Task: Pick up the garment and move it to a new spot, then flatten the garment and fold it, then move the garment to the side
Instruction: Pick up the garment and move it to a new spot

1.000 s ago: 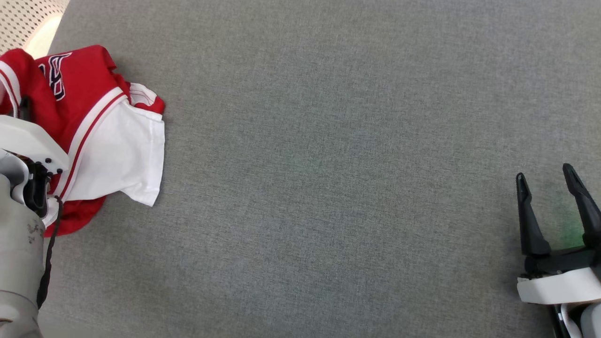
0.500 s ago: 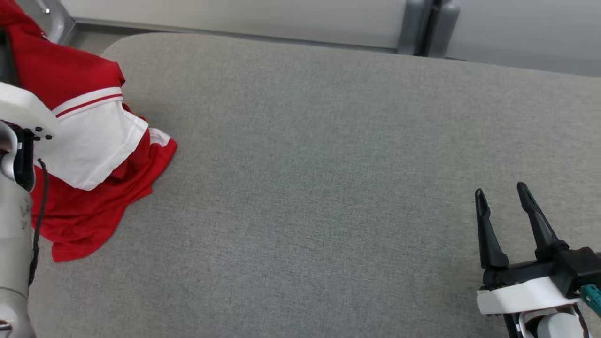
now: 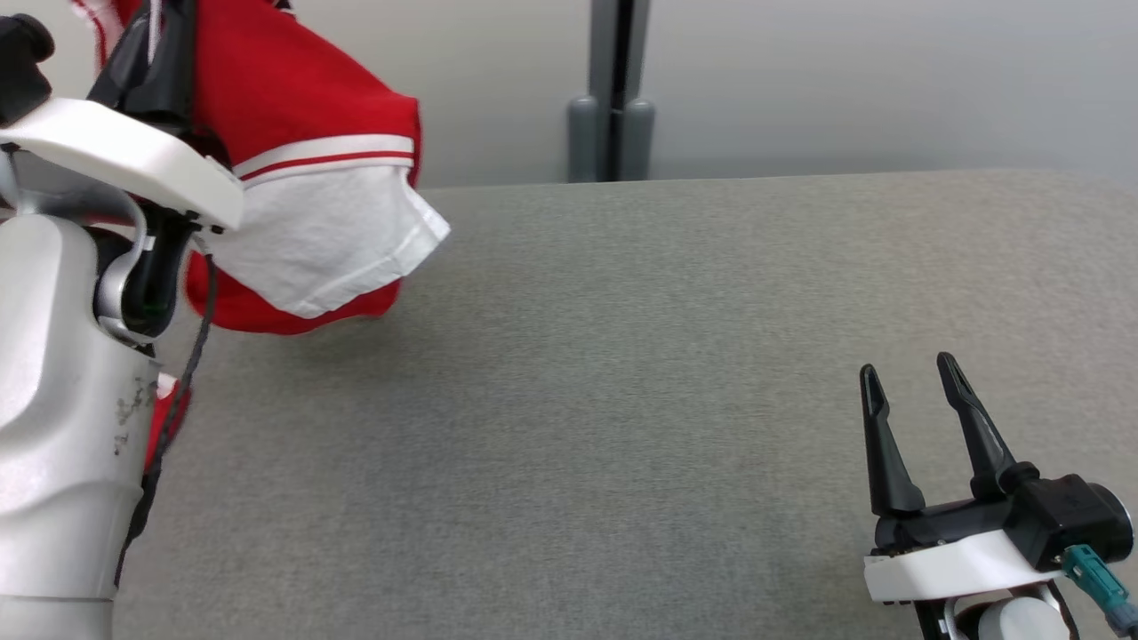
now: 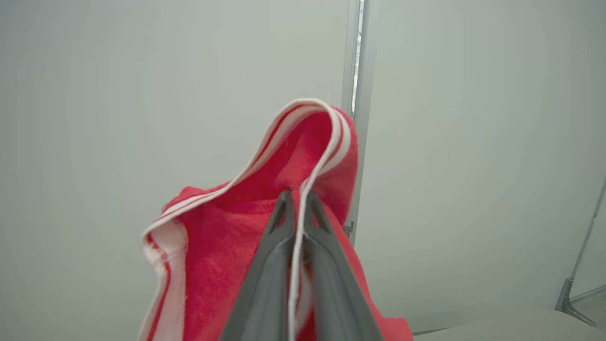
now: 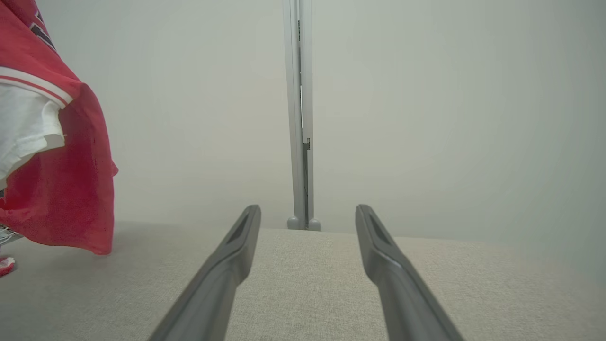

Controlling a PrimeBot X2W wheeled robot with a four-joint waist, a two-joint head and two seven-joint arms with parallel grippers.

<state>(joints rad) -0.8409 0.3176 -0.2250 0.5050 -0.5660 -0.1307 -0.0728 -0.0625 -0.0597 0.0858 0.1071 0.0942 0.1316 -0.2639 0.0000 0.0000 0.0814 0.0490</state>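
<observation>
The left gripper [image 4: 296,196] is clamped tight on the garment [image 3: 302,107], a red knit jersey-type shirt with white sleeves and red-and-white striped trim. In the left wrist view its two long dark fingers [image 4: 270,265] are pinched together with a white-striped edge of the shirt sandwiched right between them. A loop of that trim arches up past the fingertips, and the rest of the cloth hangs below and around the fingers.

In the head view the shirt is up in the air next to the left arm's pale forearm [image 3: 62,427], with one white sleeve [image 3: 329,240] drooping off to that gripper's right. The lowest red bit dangles right down at the flat grey woven-fabric surface [image 3: 622,373]. Honestly can't tell if it's touching or just clear of it.

The right gripper [image 3: 905,364] is spread wide with nothing between its fingers. It's sitting low over the grey surface, and the shirt is well off to its left. Straight ahead of its fingertips there's a grey upright post [image 5: 299,118] against a pale plain wall [image 5: 450,118].
</observation>
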